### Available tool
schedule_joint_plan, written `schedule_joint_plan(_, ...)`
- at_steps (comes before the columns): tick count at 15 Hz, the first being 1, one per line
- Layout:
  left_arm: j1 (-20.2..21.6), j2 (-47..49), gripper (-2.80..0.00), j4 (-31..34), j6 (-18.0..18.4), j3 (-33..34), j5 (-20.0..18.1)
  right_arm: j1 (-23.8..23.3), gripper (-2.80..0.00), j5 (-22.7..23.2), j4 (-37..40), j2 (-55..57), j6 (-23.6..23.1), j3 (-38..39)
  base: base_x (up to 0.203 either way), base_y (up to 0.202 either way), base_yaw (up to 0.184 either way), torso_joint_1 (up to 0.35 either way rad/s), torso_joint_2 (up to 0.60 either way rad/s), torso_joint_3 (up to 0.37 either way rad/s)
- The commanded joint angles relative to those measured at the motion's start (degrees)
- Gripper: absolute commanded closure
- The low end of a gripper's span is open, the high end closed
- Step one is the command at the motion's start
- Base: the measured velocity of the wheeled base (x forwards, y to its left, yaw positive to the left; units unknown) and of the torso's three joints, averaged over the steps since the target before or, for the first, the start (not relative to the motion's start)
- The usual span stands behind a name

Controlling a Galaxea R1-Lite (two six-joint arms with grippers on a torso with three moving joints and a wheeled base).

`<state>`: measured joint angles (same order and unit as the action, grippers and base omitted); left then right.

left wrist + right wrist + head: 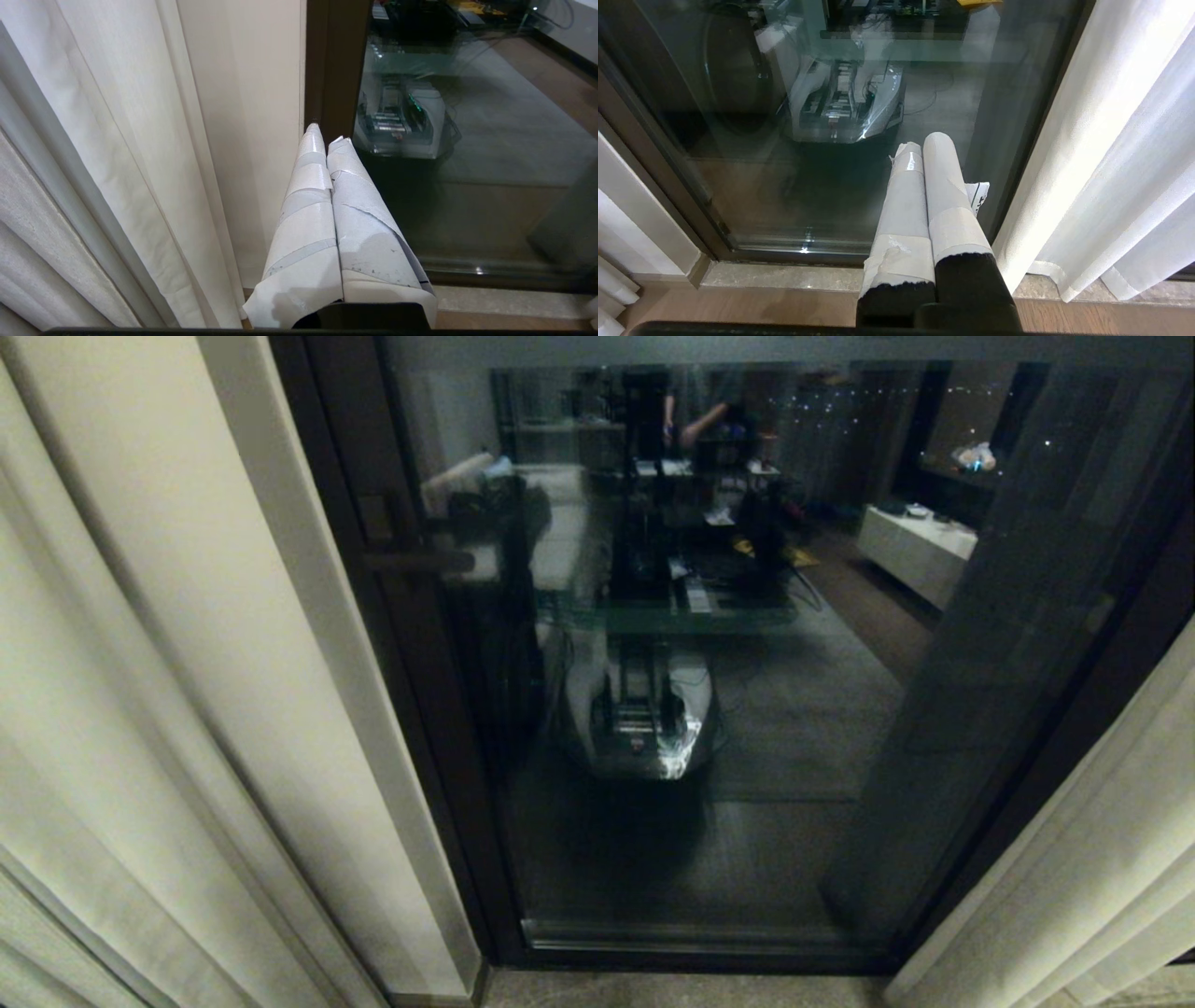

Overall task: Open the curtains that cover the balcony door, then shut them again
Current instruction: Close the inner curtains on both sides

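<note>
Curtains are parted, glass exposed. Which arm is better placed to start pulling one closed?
Probably the left. Its left gripper, shut and empty, sits near the left curtain by the balcony door frame. The right gripper, also shut and empty, faces the glass, with the right curtain off to its side. Close call.

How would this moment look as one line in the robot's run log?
curtains: drawn aside | balcony door: uncovered | left gripper: shut, empty | right gripper: shut, empty

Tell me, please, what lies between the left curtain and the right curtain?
The balcony door: bare reflective glass in its dark frame, seen in the head view between the left curtain and the right curtain.
</note>
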<state>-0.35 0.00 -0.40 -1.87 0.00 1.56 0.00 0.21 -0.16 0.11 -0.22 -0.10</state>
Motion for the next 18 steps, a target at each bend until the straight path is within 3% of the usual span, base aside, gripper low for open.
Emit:
schedule_joint_plan(1,0.0,0.0,0.00,-0.1,-0.2,0.0,0.0,0.0,0.00,0.0,0.0,0.0,0.0,0.0,0.000,0.000,0.000,0.000,0.00,0.000)
schedule_joint_plan(12,0.0,0.0,0.00,-0.1,0.5,0.0,-0.1,0.0,0.00,0.0,0.0,0.0,0.0,0.0,0.000,0.000,0.000,0.000,0.00,0.000)
schedule_joint_plan(18,0.0,4.2,0.00,3.9,-0.1,-14.1,-0.7,0.0,0.00,0.0,0.0,0.0,0.0,0.0,0.000,0.000,0.000,0.000,0.00,0.000)
